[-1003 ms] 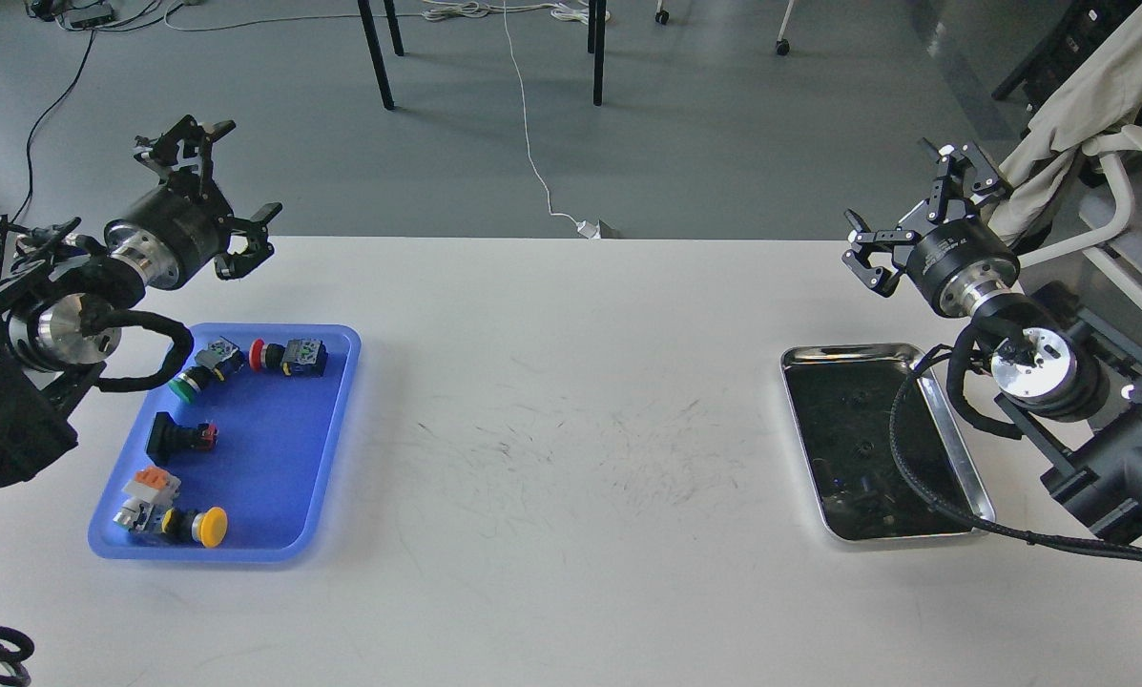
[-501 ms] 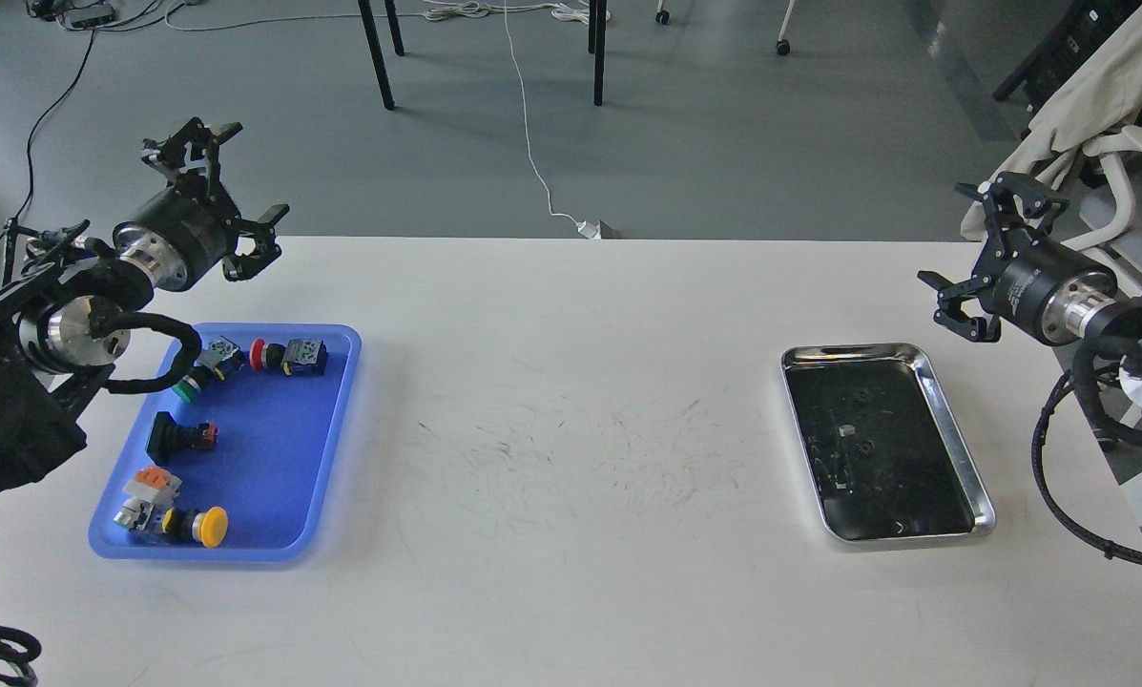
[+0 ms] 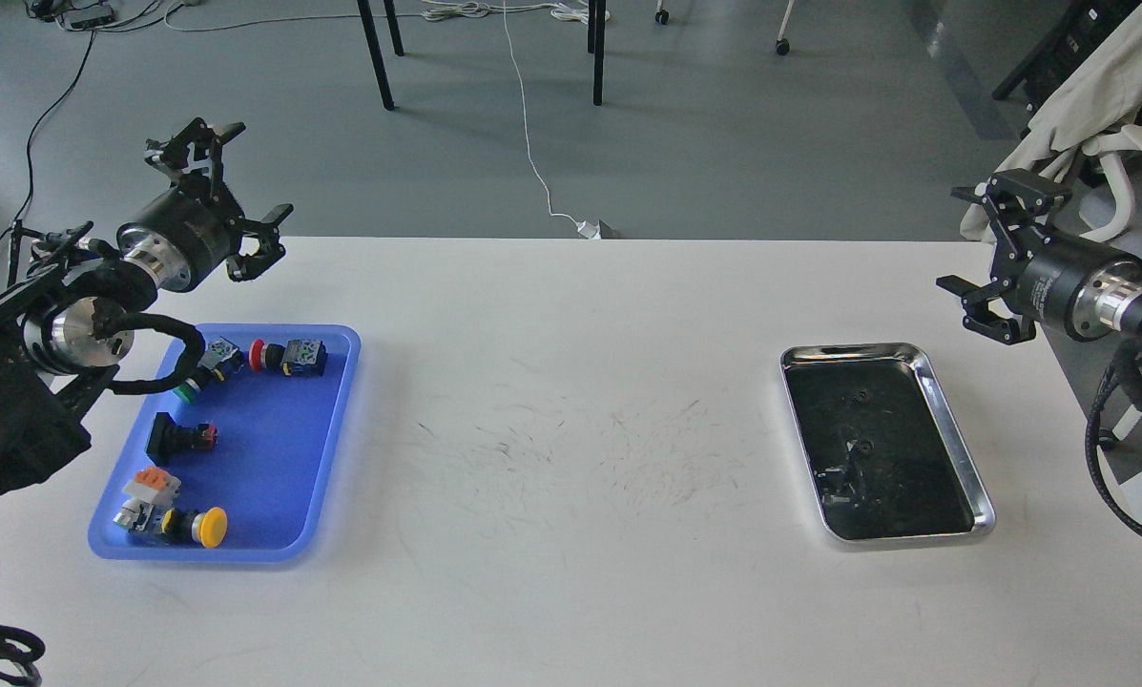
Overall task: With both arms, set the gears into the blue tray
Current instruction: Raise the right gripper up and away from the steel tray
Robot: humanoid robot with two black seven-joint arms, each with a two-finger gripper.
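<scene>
The right arm has swung out toward three o'clock, uncovering the silver tray (image 3: 952, 434); the right gripper (image 3: 992, 258) now hangs past the white table (image 3: 571, 458) edge, fingers spread and empty. The left gripper (image 3: 227, 196), barely shifted, hovers at ten o'clock above the blue tray (image 3: 275, 458), released too. That tray holds only push-button switches (image 3: 289, 356). The silver tray at four o'clock looks empty, with only dark reflections.
</scene>
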